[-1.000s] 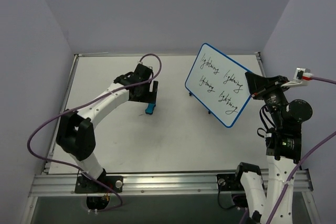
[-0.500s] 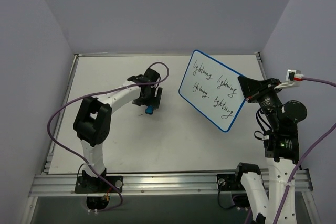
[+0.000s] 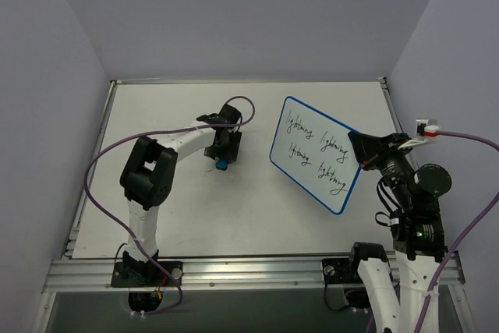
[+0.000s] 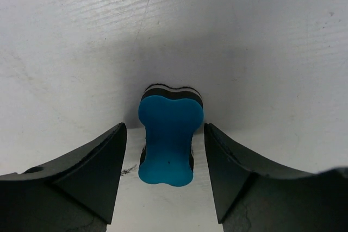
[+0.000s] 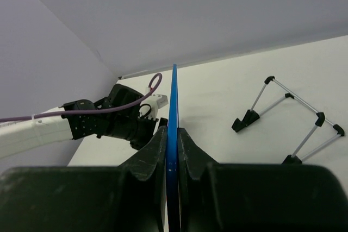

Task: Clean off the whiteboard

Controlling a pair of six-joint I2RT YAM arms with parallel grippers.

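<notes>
The whiteboard (image 3: 316, 154), blue-rimmed with two lines of dark cursive writing, hangs tilted above the table's right half. My right gripper (image 3: 360, 150) is shut on its right edge. In the right wrist view the board shows edge-on as a thin blue line (image 5: 174, 96), pinched between the fingers of the right gripper (image 5: 172, 134). A small blue bone-shaped eraser (image 4: 169, 139) lies on the table between the fingers of my left gripper (image 4: 165, 134), which is open with a narrow gap on each side. From above, the eraser (image 3: 222, 164) sits just under the left gripper (image 3: 223, 154).
A stand of silver rods with black joints lies on the table apart from the board, to the right in the right wrist view. The white table (image 3: 156, 115) has raised edges, purple walls on three sides and a metal rail (image 3: 234, 271) at the front.
My left gripper has come down over the eraser and its jaws have narrowed around it. The right arm has carried the whiteboard leftward and a little toward the front.
</notes>
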